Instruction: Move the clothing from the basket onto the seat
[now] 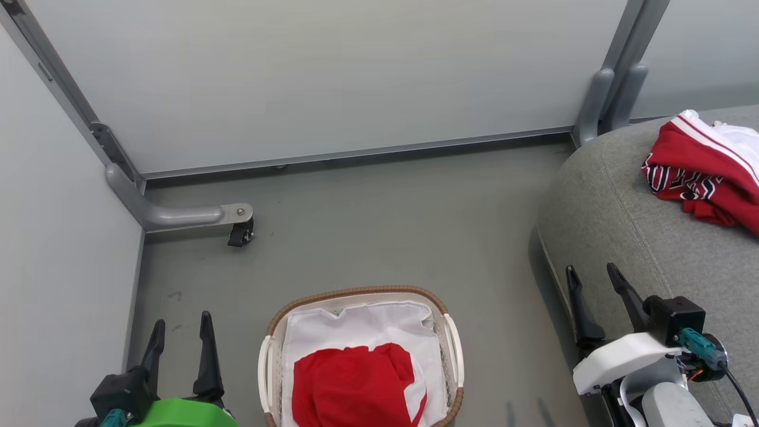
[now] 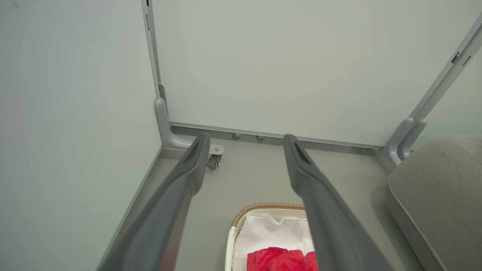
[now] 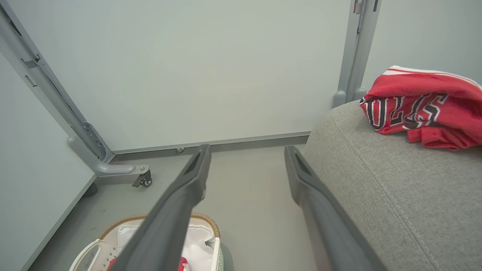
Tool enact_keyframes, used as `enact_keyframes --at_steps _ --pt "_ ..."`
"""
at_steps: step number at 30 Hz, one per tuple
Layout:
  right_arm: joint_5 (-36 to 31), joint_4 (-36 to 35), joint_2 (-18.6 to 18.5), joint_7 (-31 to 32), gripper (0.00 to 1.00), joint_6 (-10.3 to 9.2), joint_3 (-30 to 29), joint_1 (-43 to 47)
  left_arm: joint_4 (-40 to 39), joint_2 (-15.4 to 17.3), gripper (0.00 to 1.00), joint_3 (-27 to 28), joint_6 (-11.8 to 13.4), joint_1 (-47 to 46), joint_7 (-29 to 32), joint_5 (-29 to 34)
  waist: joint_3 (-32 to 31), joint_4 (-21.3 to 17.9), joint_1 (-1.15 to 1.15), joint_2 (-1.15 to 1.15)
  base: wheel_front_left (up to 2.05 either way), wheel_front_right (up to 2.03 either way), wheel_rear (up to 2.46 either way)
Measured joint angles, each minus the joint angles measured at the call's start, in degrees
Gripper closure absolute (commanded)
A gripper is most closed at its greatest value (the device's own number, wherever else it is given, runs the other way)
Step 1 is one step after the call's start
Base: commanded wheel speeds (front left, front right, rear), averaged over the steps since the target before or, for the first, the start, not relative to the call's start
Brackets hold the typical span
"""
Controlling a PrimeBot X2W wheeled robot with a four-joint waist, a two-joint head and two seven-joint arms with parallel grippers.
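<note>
Head view takes in both garments at once: the plainer red garment (image 1: pixel 350 385) lies crumpled in the basket (image 1: pixel 356 293) on the grey floor (image 1: pixel 385 225), resting on the white liner (image 1: pixel 356 323). The jersey (image 1: pixel 699 172) sits bunched on the seat (image 1: pixel 611 225), well apart from the basket. Right wrist view adds the jersey's black-and-white block lettering, and the seat's coarse weave with a stitched seam along its rounded corner. Left wrist view looks down on the basket's brown braided rim and the smooth pale partition panels (image 2: pixel 263 67). The left gripper (image 1: pixel 182 320) hangs beside the basket and the right gripper (image 1: pixel 592 268) at the seat's edge. Each has its long, dark, tapered fingers spread apart and empty.
</note>
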Motion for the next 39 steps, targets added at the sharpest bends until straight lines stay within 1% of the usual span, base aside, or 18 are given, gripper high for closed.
enact_keyframes --at_steps 6,13,17,23,27,29,35,39 --pt "-0.07 -0.38 0.0 0.0 0.0 0.0 -0.14 -0.74 0.0 0.0 0.0 -0.33 -0.05 -0.9 0.0 0.78 1.07 -0.1 0.0 0.0 0.0 0.0 0.0" --pt "-0.38 -1.47 0.01 0.0 0.0 0.0 -0.69 -3.03 1.08 0.0 0.0 -2.43 -0.45 -5.47 0.0 2.45 3.64 -0.5 0.0 0.0 0.0 0.0 0.0" --pt "-0.93 -2.58 0.0 0.0 0.0 0.0 -1.62 -4.78 2.87 -0.01 0.0 -5.42 -0.6 -10.1 0.0 4.24 6.01 -0.86 0.0 0.0 0.0 0.0 0.0" --pt "-1.36 -4.13 -0.03 0.0 0.0 0.0 -2.46 -9.05 9.02 -0.03 0.0 -10.85 -0.82 -19.62 0.0 6.06 11.16 -1.67 0.0 0.0 0.0 0.0 0.0" --pt "-1.41 -5.22 -0.03 0.0 0.0 -0.01 -2.03 -12.18 14.47 0.88 0.0 -16.81 -0.89 -25.81 0.0 6.56 15.56 -2.61 0.0 0.0 0.0 0.0 0.0" --pt "-1.24 -5.58 -0.04 0.0 0.0 0.0 -1.67 -13.5 18.11 1.37 0.0 -19.52 -0.9 -28.3 -0.01 5.86 17.79 -3.19 0.01 0.0 0.0 0.0 0.0" --pt "0.22 -6.41 -0.09 0.0 0.0 0.0 0.64 -16.82 29.58 3.92 0.0 -31.15 -0.9 -36.16 0.57 2.09 24.94 -5.56 0.01 0.0 0.0 0.0 0.0" --pt "1.63 -6.99 -0.08 0.0 0.0 -0.01 1.88 -18.48 35.07 5.34 0.0 -39.24 -0.91 -39.71 3.12 0.03 29.2 -7.29 0.01 0.0 0.0 0.0 0.0"
